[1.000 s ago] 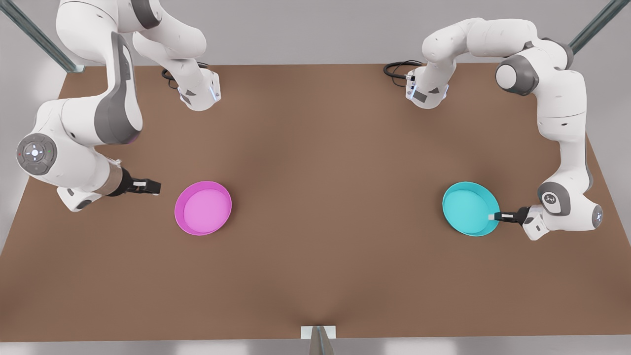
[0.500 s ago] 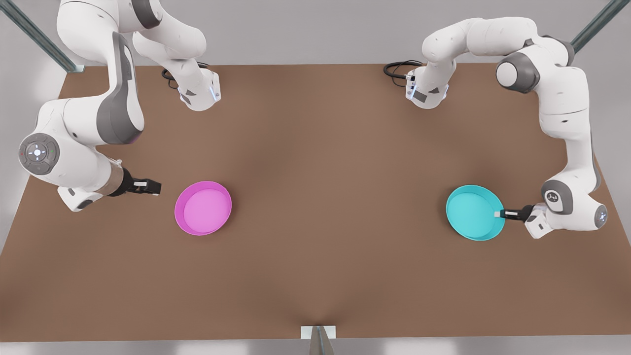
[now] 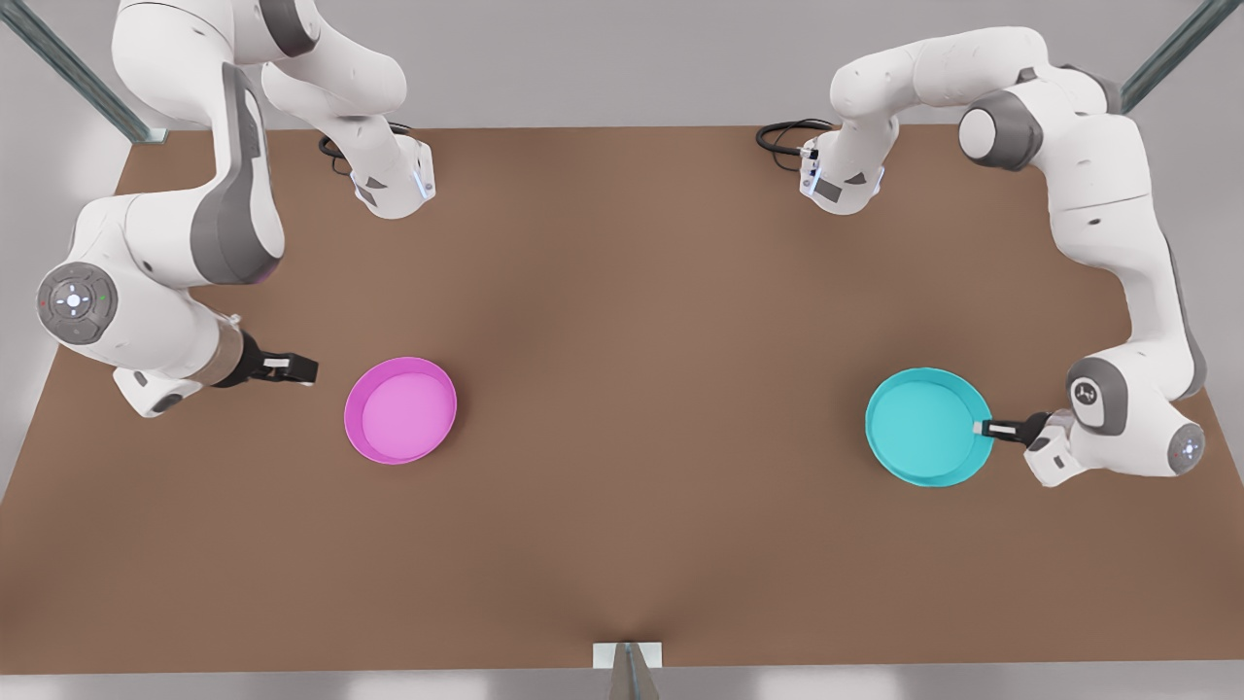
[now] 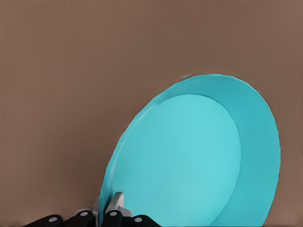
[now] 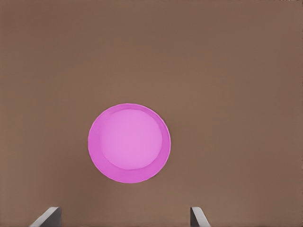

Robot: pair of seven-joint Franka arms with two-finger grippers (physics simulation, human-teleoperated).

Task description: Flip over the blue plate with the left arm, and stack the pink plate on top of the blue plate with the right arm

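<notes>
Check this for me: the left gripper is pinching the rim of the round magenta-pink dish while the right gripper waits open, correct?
Not quite. In the left wrist view the left gripper pinches the rim of the round cyan-turquoise dish. The right gripper does wait open.

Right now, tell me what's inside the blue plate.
The blue plate holds nothing: its bare flat bottom shows. The left gripper, jaws shut on its rim, covers a small bit of the rim.

On the table (image 3: pixel 622 340), pink plate (image 3: pixel 400 410) lies well left of blue plate (image 3: pixel 923 426).

Even, soft overhead light (faint shadows), no glare.
</notes>
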